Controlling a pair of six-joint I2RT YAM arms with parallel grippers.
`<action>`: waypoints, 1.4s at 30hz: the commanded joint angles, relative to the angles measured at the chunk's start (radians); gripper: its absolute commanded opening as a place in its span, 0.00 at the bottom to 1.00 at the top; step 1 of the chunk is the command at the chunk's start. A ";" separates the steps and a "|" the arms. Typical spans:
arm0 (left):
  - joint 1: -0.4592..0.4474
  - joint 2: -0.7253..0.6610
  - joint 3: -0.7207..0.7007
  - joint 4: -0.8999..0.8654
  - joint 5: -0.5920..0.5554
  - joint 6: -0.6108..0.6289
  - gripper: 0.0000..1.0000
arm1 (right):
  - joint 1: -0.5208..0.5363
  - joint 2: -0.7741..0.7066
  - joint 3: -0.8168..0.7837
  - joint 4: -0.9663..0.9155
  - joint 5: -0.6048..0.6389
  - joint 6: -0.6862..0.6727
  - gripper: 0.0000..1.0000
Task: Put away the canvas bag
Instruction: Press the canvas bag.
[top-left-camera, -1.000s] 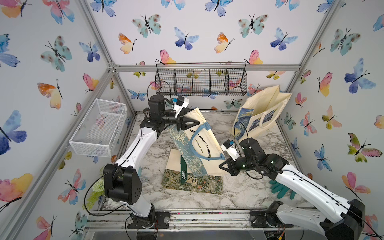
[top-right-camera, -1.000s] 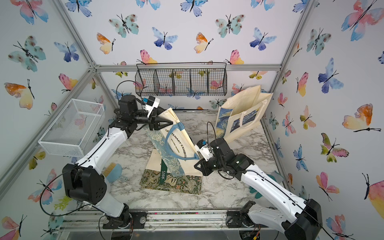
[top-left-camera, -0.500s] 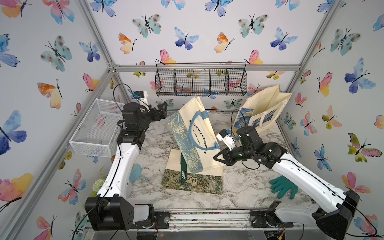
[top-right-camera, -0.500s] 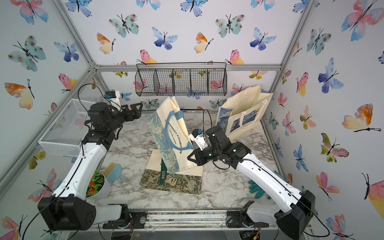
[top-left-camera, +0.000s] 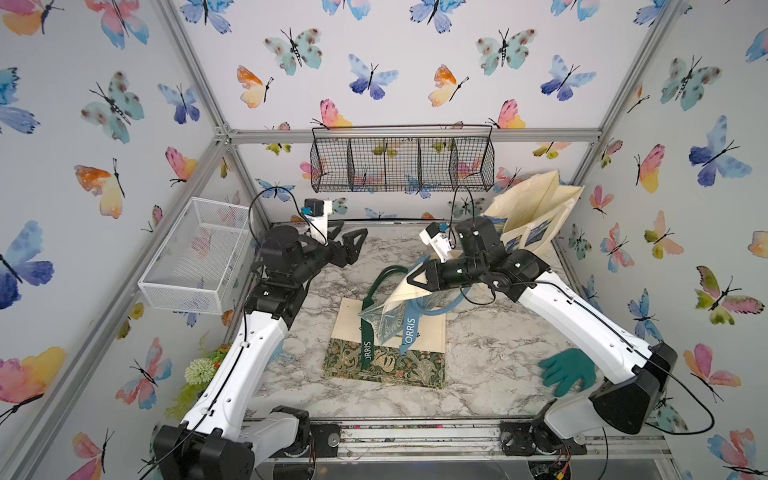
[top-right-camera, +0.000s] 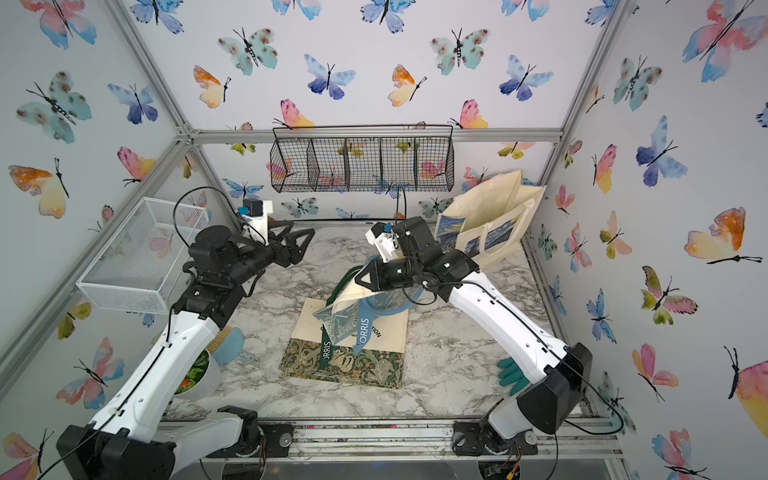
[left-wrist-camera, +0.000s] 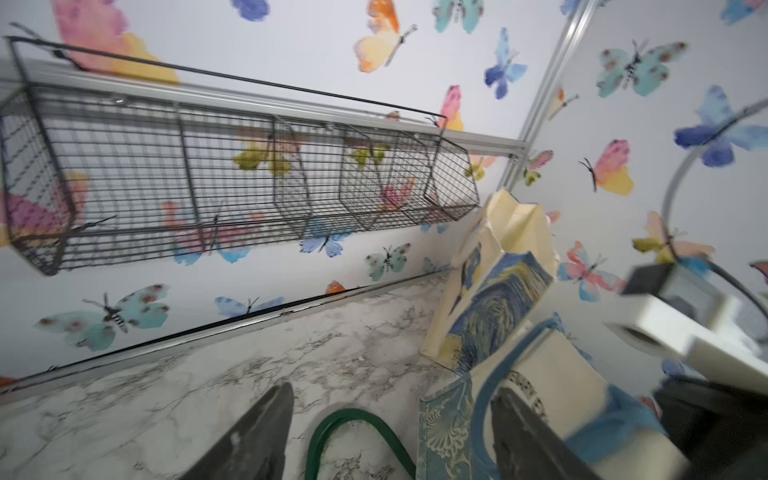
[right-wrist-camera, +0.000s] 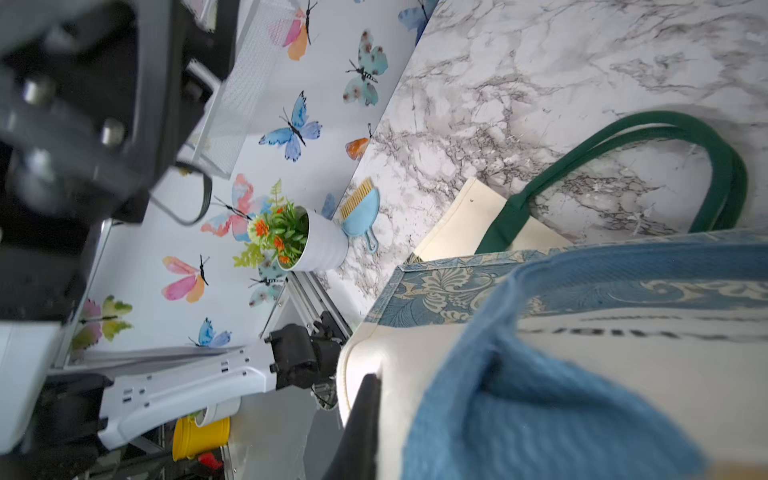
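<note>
While your right gripper (top-left-camera: 409, 279) is pinched tight on the cream upper edge of the canvas bag (top-left-camera: 388, 322), that bag hangs tilted from it above the middle of the marble table (top-left-camera: 490, 349). Its blue-patterned lower corner sits over a second tote (top-left-camera: 386, 368) lying flat. Your left gripper (top-left-camera: 351, 232) stands wide apart near the back wall, holding and touching nothing. In the left wrist view its fingers (left-wrist-camera: 257, 436) frame bare marble and a green handle (left-wrist-camera: 353, 413).

High stereo pair, two close wrist views
</note>
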 joint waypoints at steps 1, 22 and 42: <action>-0.154 -0.088 -0.024 -0.059 -0.037 0.283 0.77 | -0.010 0.056 0.105 0.005 0.053 0.070 0.02; -0.438 -0.123 -0.240 -0.083 -0.570 0.612 0.79 | -0.042 0.089 0.154 -0.043 -0.053 0.066 0.02; -0.439 -0.051 -0.230 -0.132 -0.551 0.539 0.17 | -0.094 0.108 0.310 0.021 -0.246 0.180 0.02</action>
